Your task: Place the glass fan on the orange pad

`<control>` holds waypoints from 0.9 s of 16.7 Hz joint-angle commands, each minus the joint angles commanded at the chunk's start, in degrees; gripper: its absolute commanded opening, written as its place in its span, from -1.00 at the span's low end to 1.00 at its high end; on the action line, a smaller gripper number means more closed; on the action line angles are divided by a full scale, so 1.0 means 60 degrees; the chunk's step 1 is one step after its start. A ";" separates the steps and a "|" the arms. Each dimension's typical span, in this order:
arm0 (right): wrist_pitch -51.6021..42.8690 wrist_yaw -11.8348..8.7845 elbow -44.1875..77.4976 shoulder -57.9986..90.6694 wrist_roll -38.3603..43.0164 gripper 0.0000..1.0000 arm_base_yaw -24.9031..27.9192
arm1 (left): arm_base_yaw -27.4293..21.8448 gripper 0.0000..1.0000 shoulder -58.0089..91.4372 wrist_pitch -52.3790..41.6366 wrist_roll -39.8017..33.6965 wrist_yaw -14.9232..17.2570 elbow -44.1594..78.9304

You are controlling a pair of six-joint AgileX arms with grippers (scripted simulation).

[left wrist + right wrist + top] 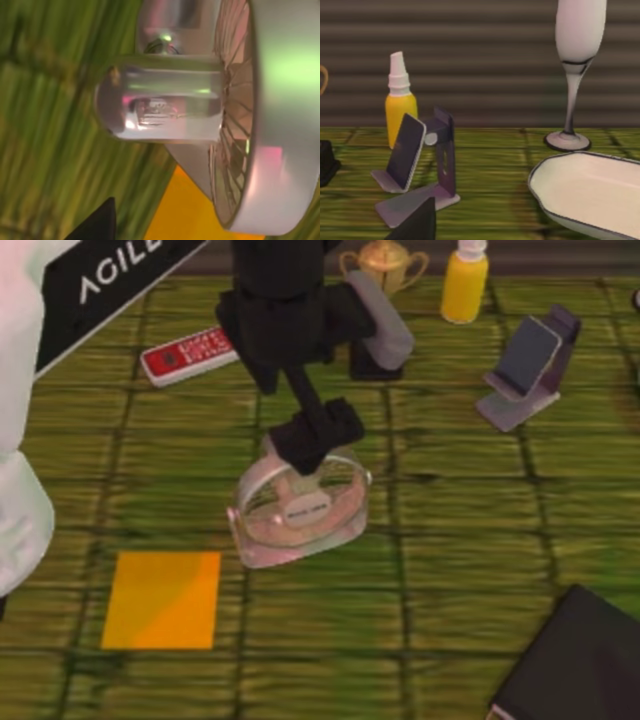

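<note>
White left arm, black AgileX-lettered band, black fingers

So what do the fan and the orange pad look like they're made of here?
The fan looks like clear glass or glossy plastic with a silvery-pink tint: the mat shows through its ring, and the left wrist view catches green and pink reflections on its rim. The left gripper is at its top. The orange pad looks like a thin, matte, flat sheet, perhaps paper or rubber; it shows no gloss.

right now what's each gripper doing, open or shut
Left gripper: open just above the glass fan, right of the orange pad.
Right gripper: open.
</note>
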 joint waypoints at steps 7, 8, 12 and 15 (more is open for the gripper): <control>0.0000 0.0000 0.0000 0.0000 0.0000 1.00 0.0000 | 0.0020 1.00 -0.0189 0.0973 0.0016 -0.0002 -0.1157; 0.0000 0.0000 0.0000 0.0000 0.0000 1.00 0.0000 | 0.0019 1.00 -0.0247 0.1300 0.0016 -0.0002 -0.1596; 0.0000 0.0000 0.0000 0.0000 0.0000 1.00 0.0000 | 0.0018 1.00 -0.0375 0.2133 0.0013 -0.0003 -0.2509; 0.0000 0.0000 0.0000 0.0000 0.0000 1.00 0.0000 | 0.0018 1.00 -0.0376 0.2136 0.0013 -0.0003 -0.2512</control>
